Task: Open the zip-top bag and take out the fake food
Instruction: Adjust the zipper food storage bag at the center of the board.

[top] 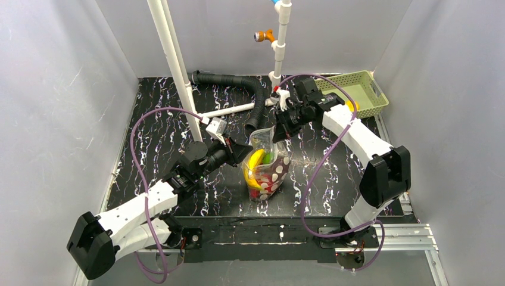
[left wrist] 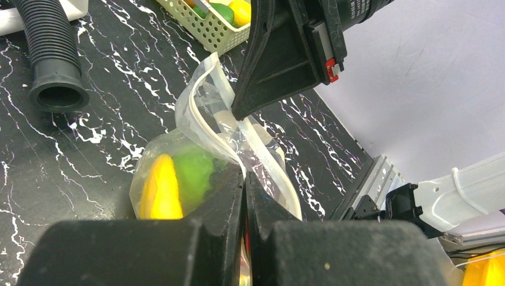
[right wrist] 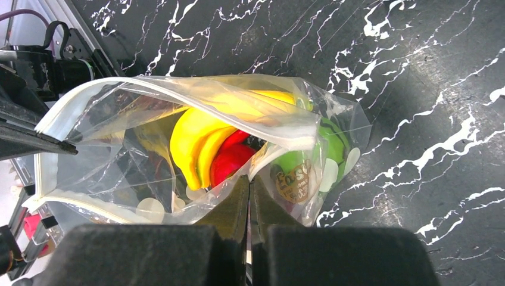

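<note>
The clear dotted zip-top bag (top: pixel 266 168) stands in the middle of the black table, held up between both grippers, its mouth pulled open. My left gripper (top: pixel 243 151) is shut on the bag's left lip, shown in the left wrist view (left wrist: pixel 244 173). My right gripper (top: pixel 280 132) is shut on the opposite lip, shown in the right wrist view (right wrist: pixel 249 179). Inside the bag (right wrist: pixel 178 137) lie a yellow banana (right wrist: pixel 196 143), a red piece (right wrist: pixel 232 161) and a green ball (right wrist: pixel 298 161). The left wrist view shows the banana (left wrist: pixel 159 187) and a green piece (left wrist: pixel 193 173) through the plastic.
A green basket (top: pixel 357 92) stands at the back right with a yellow and a green fruit (left wrist: pixel 229 11) in it. A black corrugated hose (top: pixel 250 95) and white pipes (top: pixel 175 65) lie at the back. Grey walls enclose the table.
</note>
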Available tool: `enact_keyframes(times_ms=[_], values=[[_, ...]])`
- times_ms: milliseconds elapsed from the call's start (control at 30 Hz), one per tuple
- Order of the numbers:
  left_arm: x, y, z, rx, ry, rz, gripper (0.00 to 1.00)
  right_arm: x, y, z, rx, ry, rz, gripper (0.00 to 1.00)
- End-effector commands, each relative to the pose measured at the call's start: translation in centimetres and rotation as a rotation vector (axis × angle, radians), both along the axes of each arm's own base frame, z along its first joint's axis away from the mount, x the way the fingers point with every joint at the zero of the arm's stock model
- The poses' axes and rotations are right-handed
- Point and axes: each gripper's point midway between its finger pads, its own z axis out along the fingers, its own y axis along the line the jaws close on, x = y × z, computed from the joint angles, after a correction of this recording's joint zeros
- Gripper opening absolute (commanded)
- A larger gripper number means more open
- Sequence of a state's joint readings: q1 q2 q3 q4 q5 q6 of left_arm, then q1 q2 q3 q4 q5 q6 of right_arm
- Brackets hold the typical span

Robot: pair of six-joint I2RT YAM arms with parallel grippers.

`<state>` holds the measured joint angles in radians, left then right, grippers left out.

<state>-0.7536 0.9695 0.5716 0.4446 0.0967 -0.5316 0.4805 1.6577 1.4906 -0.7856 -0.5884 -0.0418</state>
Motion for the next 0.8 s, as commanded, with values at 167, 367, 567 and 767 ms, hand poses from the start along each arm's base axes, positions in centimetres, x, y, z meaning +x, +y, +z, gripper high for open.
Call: enact_keyframes(times_ms=[167,367,567,767], values=[[0.4,1.3,3.0,0.007,-0.096,0.048,0.0,0.9,-1.3,6.1,0.051,-0.214,0.007,0.01],[0.7,1.8,3.0,0.037,-0.109,0.07,0.0,1.0,-2.7,6.4,-0.009,-0.283,0.007,0.01],[1.0,2.1,4.2,0.07,-0.149,0.078,0.0,0.1,-3.9,7.6,-0.051,-0.324,0.04,0.01],[1.1,3.3,7.4,0.121,-0.238,0.109,0.0,-0.1,-3.7,9.0,-0.047,-0.308,0.08,0.01]])
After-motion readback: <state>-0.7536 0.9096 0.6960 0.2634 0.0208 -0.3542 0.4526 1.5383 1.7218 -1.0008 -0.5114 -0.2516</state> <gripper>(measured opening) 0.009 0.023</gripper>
